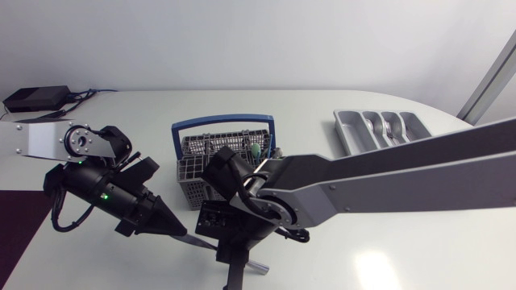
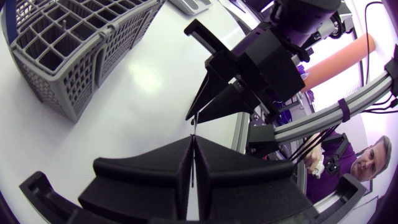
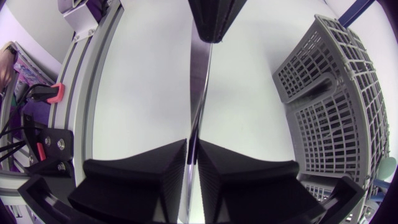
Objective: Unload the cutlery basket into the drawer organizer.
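You're seeing left gripper and right gripper both pinching the same knife tight rn, holding it approx 6 o'clock of the cutlery basket, w/ the drawer organizer sitting at its 3 o'clock.

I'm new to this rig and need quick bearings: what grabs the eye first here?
The left gripper and right gripper both clamp one slim silver table knife, close beside the grey mesh cutlery basket with a blue handle. The grey drawer organizer lies at the table's far right, some cutlery already inside.
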